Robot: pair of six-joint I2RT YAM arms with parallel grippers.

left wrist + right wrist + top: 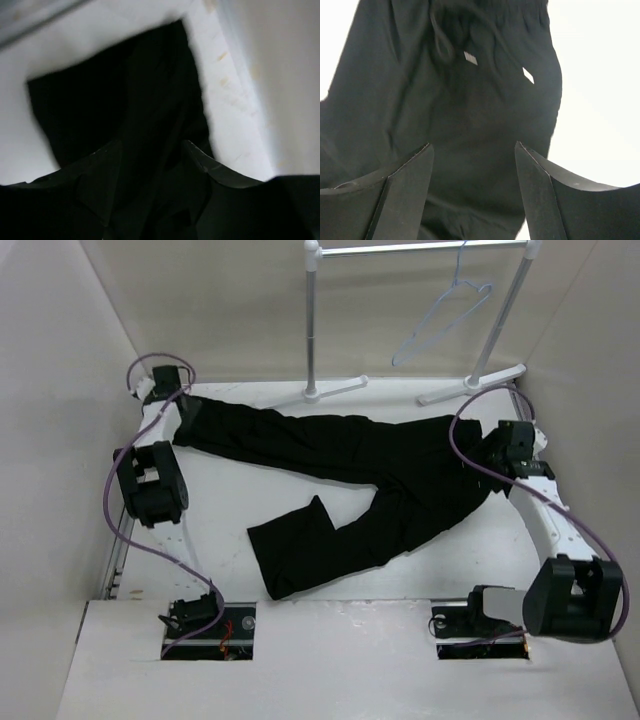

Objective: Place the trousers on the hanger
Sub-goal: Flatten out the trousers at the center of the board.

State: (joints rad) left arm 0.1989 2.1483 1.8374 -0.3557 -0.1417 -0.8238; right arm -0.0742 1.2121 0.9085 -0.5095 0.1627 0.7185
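Top external view shows the soft, limp trousers [340, 465] spread on the table [220, 525], likely to sag, so the waistband [510, 12] under the open, empty right gripper [472, 147] seems the best hold; the left gripper [150, 147], also open and empty, is over a cuff [90, 110].

So the trousers [340, 455] sprawl from the far-left corner to the right edge, eating most of the table [220, 540]. The bare spots are the near-left and near-right corners. Feet of the rail stand [312, 340] block the far edge, the hanger [440, 325] dangles far-right, and the walls [60, 390] hug both sides.
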